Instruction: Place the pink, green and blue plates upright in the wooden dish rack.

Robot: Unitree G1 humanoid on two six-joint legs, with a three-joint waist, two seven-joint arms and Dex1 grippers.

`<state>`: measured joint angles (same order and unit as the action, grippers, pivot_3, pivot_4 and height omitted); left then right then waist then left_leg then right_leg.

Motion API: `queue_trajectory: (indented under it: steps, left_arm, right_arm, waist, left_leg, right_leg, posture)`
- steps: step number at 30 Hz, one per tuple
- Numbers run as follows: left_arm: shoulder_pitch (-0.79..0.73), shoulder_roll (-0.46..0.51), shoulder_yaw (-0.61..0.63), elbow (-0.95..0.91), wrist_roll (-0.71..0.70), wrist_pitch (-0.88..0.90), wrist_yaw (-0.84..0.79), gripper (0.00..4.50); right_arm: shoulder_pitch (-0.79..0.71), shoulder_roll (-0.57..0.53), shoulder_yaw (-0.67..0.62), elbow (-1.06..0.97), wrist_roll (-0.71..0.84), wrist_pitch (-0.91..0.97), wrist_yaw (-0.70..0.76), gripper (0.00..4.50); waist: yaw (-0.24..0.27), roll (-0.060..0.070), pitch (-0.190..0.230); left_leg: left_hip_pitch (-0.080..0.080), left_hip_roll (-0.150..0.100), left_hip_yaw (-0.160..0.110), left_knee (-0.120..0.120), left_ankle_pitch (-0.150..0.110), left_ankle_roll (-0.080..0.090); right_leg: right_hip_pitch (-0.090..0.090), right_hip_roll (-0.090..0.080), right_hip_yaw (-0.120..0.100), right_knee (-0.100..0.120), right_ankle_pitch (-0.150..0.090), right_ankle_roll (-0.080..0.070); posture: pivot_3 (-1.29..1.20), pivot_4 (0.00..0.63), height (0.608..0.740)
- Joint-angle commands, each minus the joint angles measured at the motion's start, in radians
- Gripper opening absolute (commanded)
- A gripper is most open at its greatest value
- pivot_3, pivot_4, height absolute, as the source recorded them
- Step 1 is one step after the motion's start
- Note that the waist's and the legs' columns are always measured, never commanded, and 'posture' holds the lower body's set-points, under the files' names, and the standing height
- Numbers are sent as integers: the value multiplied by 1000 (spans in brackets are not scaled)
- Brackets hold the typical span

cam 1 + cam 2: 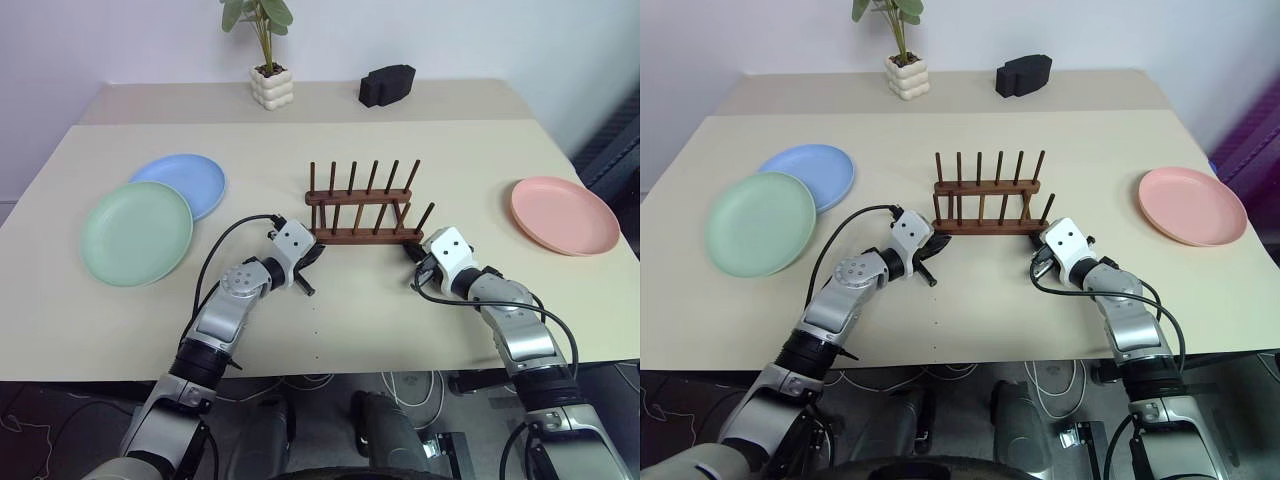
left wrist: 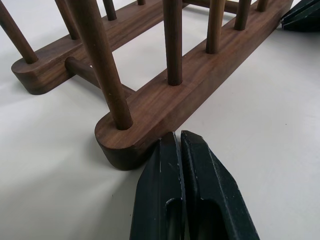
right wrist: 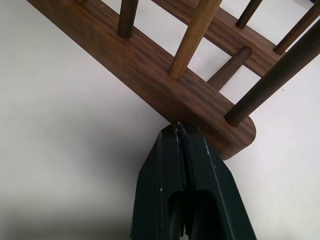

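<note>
Nearest to me, I have both arms reaching forward over the pale table (image 1: 360,320), one to each end of the rack's near rail. My left gripper (image 2: 180,137) has its two black fingers pressed flat together, holding nothing, with the tips right at the rounded left end of the near rail; in the left wrist view they look to be touching the wood. My right gripper (image 3: 178,127) is likewise pinched closed and empty, its tips up against the near face of the same rail close to its right end. The wooden dish rack (image 1: 362,203) stands in the middle of the table, just beyond both grippers: two dark reddish-brown rails running left to right, joined by short crossbars, each rail with a row of thin upright pegs, and no plate in it. To the left, well apart from the rack, I see the green plate (image 1: 136,233) lying flat, and the blue plate (image 1: 185,184) lies flat just behind it, with the green one's far edge overlapping the blue one's near edge. On the right, near the table's right edge, the pink plate (image 1: 564,215) lies flat by itself. At the far side of the table a small potted plant (image 1: 270,75) in a white bumpy pot stands left of centre, and a black block (image 1: 387,84) sits to its right.
</note>
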<state>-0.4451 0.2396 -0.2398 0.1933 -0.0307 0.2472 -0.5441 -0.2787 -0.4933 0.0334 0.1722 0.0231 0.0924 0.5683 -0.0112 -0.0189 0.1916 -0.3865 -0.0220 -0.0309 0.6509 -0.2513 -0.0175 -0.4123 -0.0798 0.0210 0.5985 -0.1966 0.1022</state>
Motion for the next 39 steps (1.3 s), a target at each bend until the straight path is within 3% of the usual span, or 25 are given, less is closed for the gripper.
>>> queue_trajectory:
  steps: [1, 3, 6, 8, 12, 14, 28, 31, 38, 39]
  left_arm:
    - [28, 23, 14, -46, -24, -5, -48, 101]
    - [69, 45, 27, -127, -91, 4, -125, 101]
    - [125, 71, 13, -255, -170, 17, -230, 0]
    - [141, 72, 3, -303, -203, 42, -263, 0]
    - [133, 46, 2, -331, -256, 99, -290, 0]
    - [123, 36, 4, -339, -283, 119, -308, 0]
    - [116, 104, 27, -409, -366, 130, -390, 0]
    - [120, 108, 27, -413, -364, 127, -383, 0]
    - [130, 106, 26, -411, -365, 125, -375, 0]
    - [129, 105, 25, -409, -364, 124, -375, 0]
  right_arm:
    - [10, -36, -32, -56, 34, 13, 42, 0]
    - [1, -66, -106, -58, 75, 41, 39, 0]
    - [-18, -146, -178, -27, 76, 72, 23, 796]
    - [-29, -188, -198, -1, 59, 74, 13, 1624]
    - [-71, -251, -215, 115, -4, 70, -54, 3715]
    - [-95, -279, -199, 199, -45, 51, -77, 4446]
    - [-294, -300, -146, 623, -115, -17, -125, 4446]
    - [-303, -296, -144, 645, -113, -26, -127, 3571]
    - [-291, -285, -140, 626, -106, -32, -151, 179]
    - [-287, -283, -140, 620, -106, -31, -153, 74]
  waist:
    - [-1, 0, 0]
    - [-1, 1, 0]
    - [1, 1, 1]
    - [4, 1, 1]
    - [0, 1, 1]
    - [0, 1, 1]
    - [-6, 1, 0]
    - [-4, 1, 0]
    - [-4, 2, 1]
    - [-5, 2, 1]
  left_leg:
    - [0, 0, 0, 0, 0, 0]
    - [0, 0, 0, -1, 0, 0]
    - [-5, 1, 1, -2, 0, 0]
    - [-5, 1, 1, -1, 0, 0]
    - [-4, 0, 1, -1, 0, 0]
    - [-4, 0, 1, -1, 0, 0]
    - [-3, 0, 2, -1, 0, 0]
    - [-3, 0, 1, -1, 0, 0]
    - [-3, 0, 1, -1, 0, 0]
    - [-3, 0, 1, -1, 0, 0]
  right_leg:
    - [0, 0, 0, 0, 0, 0]
    - [-1, 0, 0, -1, 0, 0]
    - [-5, -1, 1, -1, 0, 0]
    - [-5, -2, 1, -1, 0, 0]
    - [-3, -1, 1, -2, 0, 0]
    - [-3, -1, 1, -2, 0, 0]
    - [-2, 0, 1, -2, 0, 0]
    - [-2, 0, 1, -3, 0, 0]
    - [-2, 0, 1, -3, 0, 0]
    - [-2, 0, 1, -3, 0, 0]
  posture:
    - [0, 150, 736]
    - [0, 150, 736]
    - [0, 150, 736]
    - [0, 150, 736]
    - [0, 150, 736]
    - [0, 150, 736]
    - [0, 150, 736]
    - [0, 150, 736]
    - [0, 150, 736]
    - [0, 150, 736]
